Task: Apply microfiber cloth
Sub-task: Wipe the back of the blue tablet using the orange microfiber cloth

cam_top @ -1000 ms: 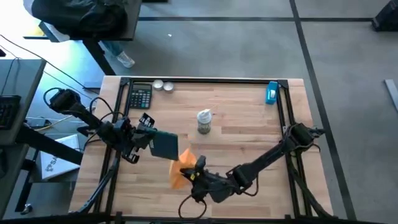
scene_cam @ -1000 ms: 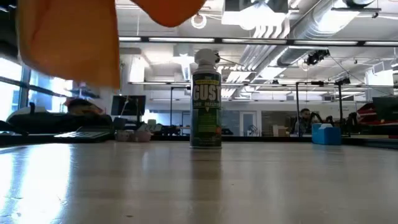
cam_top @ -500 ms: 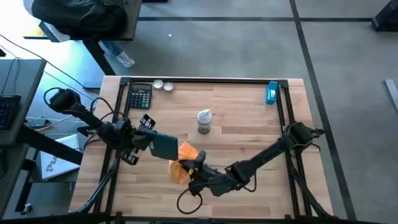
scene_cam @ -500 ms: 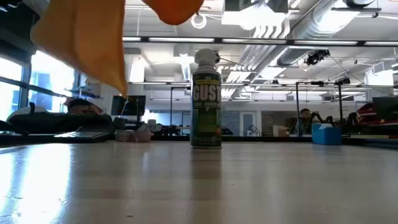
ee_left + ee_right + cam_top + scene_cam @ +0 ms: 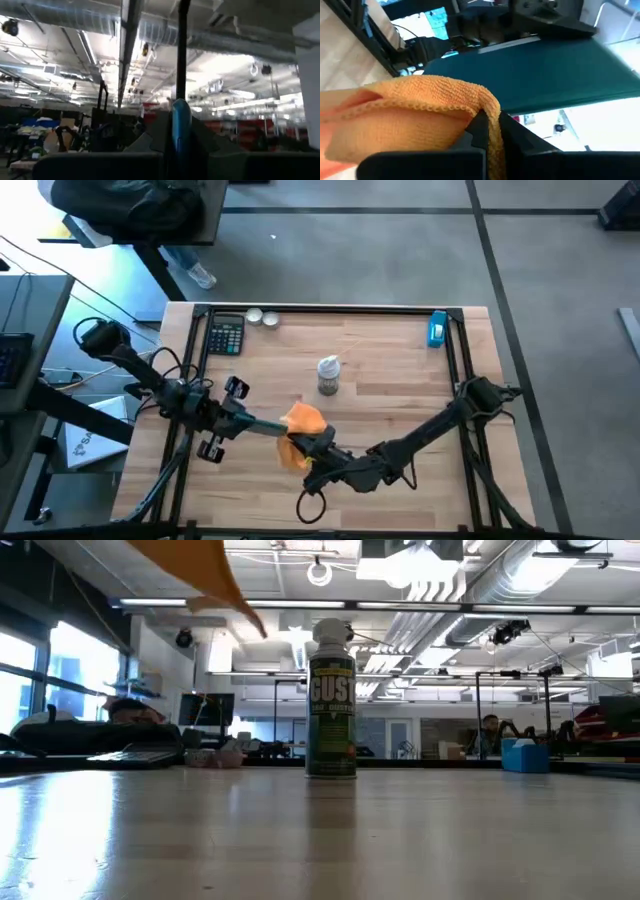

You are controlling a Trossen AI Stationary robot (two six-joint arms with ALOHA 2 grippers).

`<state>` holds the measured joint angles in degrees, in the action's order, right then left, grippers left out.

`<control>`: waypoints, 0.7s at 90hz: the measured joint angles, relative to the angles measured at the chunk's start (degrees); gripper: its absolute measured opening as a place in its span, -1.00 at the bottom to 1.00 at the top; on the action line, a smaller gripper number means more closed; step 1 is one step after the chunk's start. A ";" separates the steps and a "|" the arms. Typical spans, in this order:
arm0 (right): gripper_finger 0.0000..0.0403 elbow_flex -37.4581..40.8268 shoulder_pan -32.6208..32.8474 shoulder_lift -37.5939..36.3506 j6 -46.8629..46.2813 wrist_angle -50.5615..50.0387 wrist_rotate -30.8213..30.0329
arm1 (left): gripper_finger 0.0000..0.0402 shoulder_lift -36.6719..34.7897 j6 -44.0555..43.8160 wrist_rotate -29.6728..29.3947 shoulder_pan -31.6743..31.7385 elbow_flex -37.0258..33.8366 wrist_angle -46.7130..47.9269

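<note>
The orange microfiber cloth (image 5: 303, 420) hangs in the air over the front left of the table, with my right gripper (image 5: 303, 443) shut on it from the near side. It lies against the dark teal flat device (image 5: 264, 427), which stands edge-on in the high view, held off the table by my left gripper (image 5: 238, 422). In the right wrist view the cloth (image 5: 410, 125) bulges beside the device's teal face (image 5: 545, 75). The low view shows only a corner of the cloth (image 5: 205, 570) at its top. My left gripper pinches the device between its two fingers at its left end; the thin teal edge (image 5: 180, 127) runs up between them. The fingers come level from the table's left. The device is lifted clear of the table. My right gripper pinches a stitched fold of the cloth (image 5: 487, 112) between its two fingertips, coming from the table's near right. The cloth is lifted clear and bunched, part of it lying on the device and part (image 5: 291, 457) hanging below the fingers.
A green dust spray can (image 5: 328, 376) stands upright mid-table, behind the cloth. A calculator (image 5: 226, 335) and two small round tins (image 5: 260, 318) lie at the far left, a blue object (image 5: 437, 328) at the far right. A cable loop (image 5: 312, 505) hangs near the front edge.
My left gripper has turned the device from lying flat to standing edge-on in the high view. My right gripper has carried the cloth up and toward the far edge, onto the device; in the low view the cloth has risen nearly out of the picture.
</note>
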<state>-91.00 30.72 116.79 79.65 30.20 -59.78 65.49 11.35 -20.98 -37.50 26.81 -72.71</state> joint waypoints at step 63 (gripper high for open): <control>-1.00 -0.17 3.02 -2.78 6.29 12.51 -3.52 | -0.93 3.14 -2.16 -5.08 0.28 -13.01 10.87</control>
<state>-91.18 33.74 114.01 85.94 42.71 -63.30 68.63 9.20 -26.05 -37.22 13.80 -61.85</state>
